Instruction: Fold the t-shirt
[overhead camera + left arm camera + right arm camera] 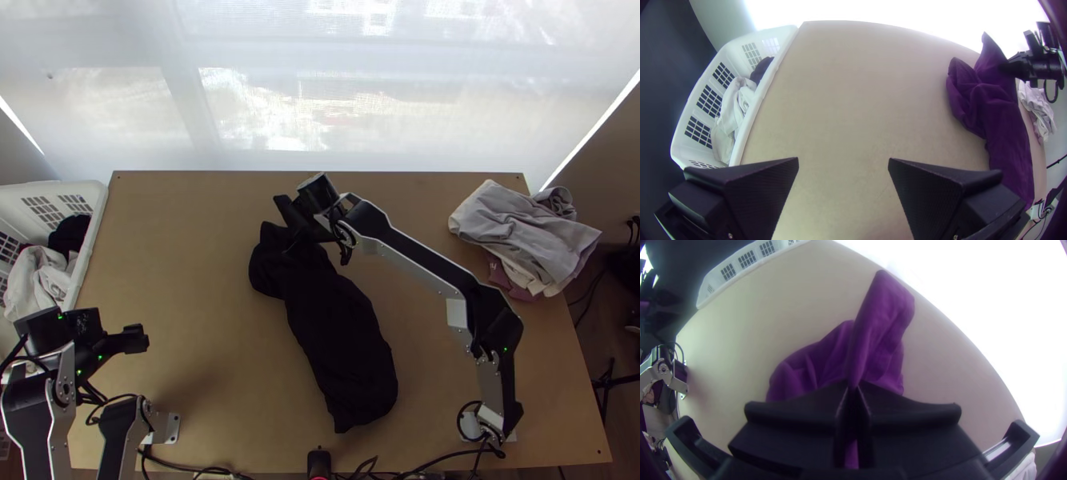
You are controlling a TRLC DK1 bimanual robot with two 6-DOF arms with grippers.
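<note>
Top view: light wooden table (184, 264) before a bright, pale-screened window (264, 104).

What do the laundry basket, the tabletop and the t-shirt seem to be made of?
Laundry basket: probably moulded plastic, smooth and white, its walls pierced with regular grids.
Tabletop: a wood-based board, perhaps fibreboard, flat, even brown.
T-shirt: soft fabric, possibly cotton, matt, bunched in rounded creases.

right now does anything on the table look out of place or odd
The t-shirt lies bunched and slanting, not spread flat, pinched near its far end by the right end effector. The clothes pile hangs over the right edge of the table, which looks untidy.
</note>
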